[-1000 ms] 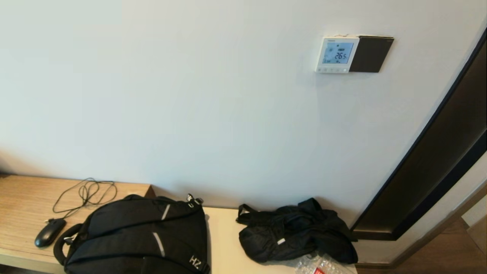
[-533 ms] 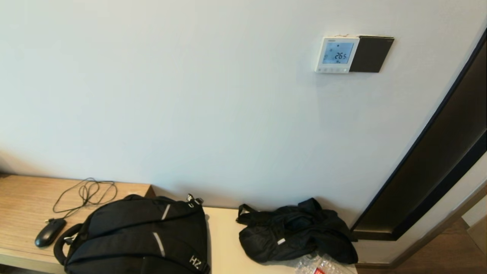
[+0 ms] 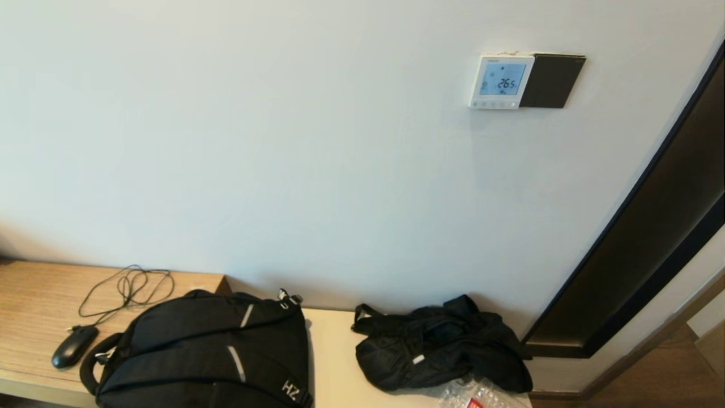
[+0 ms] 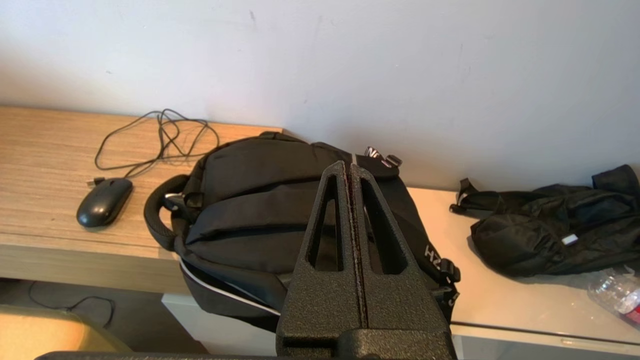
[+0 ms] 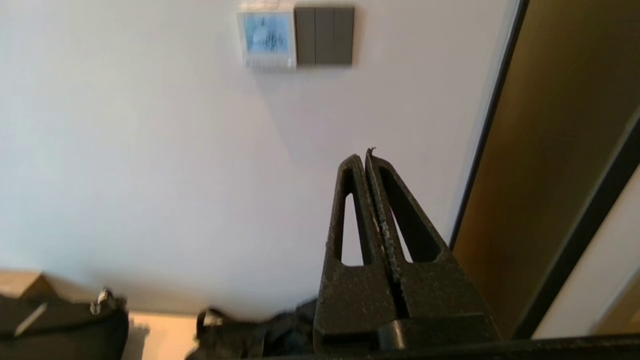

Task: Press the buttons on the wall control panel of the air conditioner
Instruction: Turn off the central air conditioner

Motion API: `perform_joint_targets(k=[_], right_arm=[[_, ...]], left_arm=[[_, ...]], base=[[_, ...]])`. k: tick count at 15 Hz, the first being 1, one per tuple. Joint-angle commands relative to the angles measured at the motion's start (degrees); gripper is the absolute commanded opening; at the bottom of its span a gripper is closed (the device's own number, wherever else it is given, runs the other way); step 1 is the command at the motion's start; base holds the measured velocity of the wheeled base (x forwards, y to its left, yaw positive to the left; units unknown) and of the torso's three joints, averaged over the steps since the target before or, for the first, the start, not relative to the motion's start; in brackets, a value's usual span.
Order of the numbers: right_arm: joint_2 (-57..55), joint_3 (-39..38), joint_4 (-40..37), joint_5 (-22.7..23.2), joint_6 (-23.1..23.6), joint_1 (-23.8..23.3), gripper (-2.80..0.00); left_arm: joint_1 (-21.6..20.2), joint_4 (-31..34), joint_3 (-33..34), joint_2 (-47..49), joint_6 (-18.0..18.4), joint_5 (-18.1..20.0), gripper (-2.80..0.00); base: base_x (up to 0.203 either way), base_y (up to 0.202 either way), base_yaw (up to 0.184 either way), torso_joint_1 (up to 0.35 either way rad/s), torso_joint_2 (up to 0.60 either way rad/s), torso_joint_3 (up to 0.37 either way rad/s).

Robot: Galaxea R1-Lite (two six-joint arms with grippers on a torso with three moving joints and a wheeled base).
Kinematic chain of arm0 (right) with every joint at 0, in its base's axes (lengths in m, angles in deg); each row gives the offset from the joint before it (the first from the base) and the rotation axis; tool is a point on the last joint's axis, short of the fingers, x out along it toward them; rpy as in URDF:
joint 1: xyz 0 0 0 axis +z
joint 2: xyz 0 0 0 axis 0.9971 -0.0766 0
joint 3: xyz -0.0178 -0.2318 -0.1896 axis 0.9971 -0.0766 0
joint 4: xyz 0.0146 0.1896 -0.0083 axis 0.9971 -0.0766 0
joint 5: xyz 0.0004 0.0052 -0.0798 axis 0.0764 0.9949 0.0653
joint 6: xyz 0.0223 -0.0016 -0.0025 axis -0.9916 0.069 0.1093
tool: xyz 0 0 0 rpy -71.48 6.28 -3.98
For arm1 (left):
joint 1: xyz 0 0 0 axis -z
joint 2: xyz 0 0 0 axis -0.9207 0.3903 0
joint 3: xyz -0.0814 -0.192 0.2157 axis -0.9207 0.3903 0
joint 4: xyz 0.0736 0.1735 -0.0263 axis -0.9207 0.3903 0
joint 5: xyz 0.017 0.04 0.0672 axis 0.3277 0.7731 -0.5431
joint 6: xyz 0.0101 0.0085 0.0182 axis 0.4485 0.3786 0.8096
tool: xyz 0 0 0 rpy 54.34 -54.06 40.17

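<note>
Wall [image 3: 283,141]: you have a plain pale surface filling most of the head view.
Door frame [image 3: 651,238]: dark, runs diagonally down the right side.
Desk [image 3: 34,300]: wood top at lower left, with a paler counter beside it.
Backpack [image 3: 209,351]: black, lies on the desk edge, "HZ" tag showing.
Black bag [image 3: 436,345]: crumpled, right of the backpack, well apart from it.
Dark plate [image 3: 552,80]: brown square, touching the panel's right edge.
Control panel [image 3: 501,81]: white, high on the wall, upper right; lit blue screen reads 26.5.
Mouse [image 3: 73,345]: black, left of the backpack, cable coiled behind.
Buttons [image 3: 494,104]: tiny row along the panel's bottom strip.
Right gripper [image 5: 367,156]: your fingers pressed together, holding nothing; well below the panel, not touching the wall.
Left gripper [image 4: 348,167]: fingers closed tight, empty, hovering above the backpack.
</note>
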Motion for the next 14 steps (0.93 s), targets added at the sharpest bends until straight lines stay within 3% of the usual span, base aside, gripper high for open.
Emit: perform_joint_targets(k=[1, 7, 14], right_arm=[[-17.8, 5.7, 3.8, -0.1, -0.2, -1.7, -2.8], [-45.1, 17.2, 6.6, 4.0, -5.6, -10.2, -2.8], [-60.7, 24.6, 7.0, 1.7, -5.3, -11.2, -2.8]], left_arm=[[0.0, 0.0, 0.0, -0.1, 0.0, 0.0, -2.8], [0.0, 0.0, 0.0, -0.1, 0.0, 0.0, -2.8], [0.0, 0.0, 0.0, -0.1, 0.0, 0.0, -2.8]], base=[[0.0, 0.0, 0.0, 0.0, 0.0, 0.0], [0.0, 0.0, 0.0, 0.0, 0.0, 0.0], [0.0, 0.0, 0.0, 0.0, 0.0, 0.0]])
